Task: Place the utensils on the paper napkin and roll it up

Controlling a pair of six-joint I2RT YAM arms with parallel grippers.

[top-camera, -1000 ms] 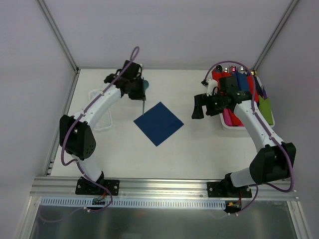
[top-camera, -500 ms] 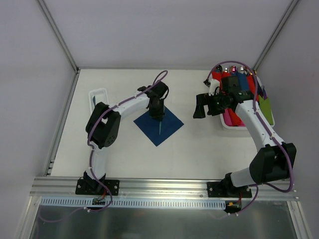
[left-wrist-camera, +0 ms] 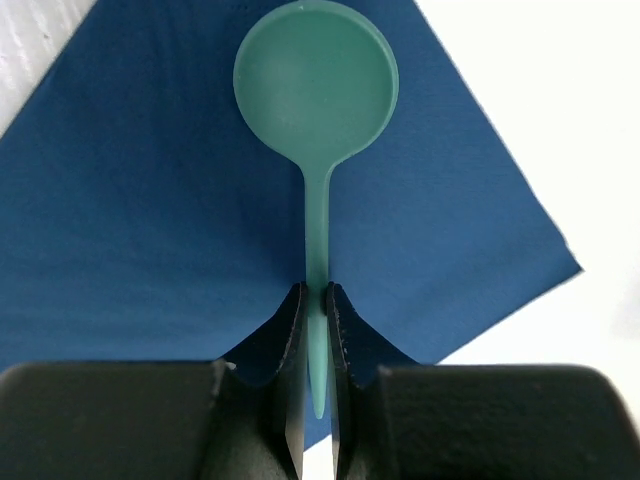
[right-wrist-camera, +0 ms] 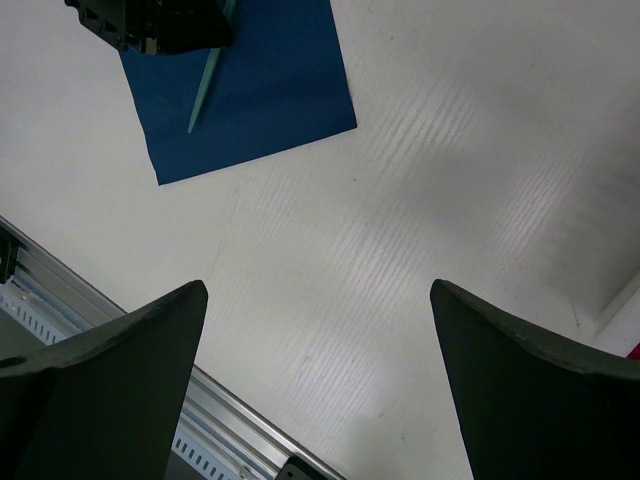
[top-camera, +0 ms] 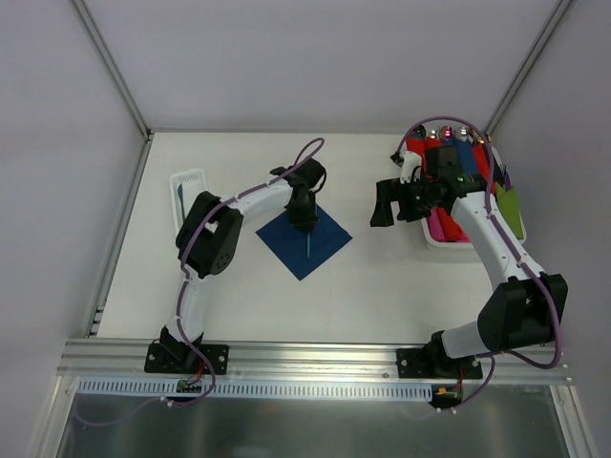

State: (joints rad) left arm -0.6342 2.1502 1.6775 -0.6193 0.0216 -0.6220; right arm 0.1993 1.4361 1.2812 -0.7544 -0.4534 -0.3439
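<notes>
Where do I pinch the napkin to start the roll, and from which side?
The paper napkin lies flat as a diamond, the spoon roughly along its far-near diagonal. Probably pinch the bare right corner, coming from above with the open right pincer, then roll across the spoon.

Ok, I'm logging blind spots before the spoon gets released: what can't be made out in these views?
- Spoon resting on the napkin or hovering: left wrist view shows no gap either way; top view too small.
- White basket contents: too small in the top view.
- Napkin's near corner: hidden behind the left gripper, left wrist view.
</notes>
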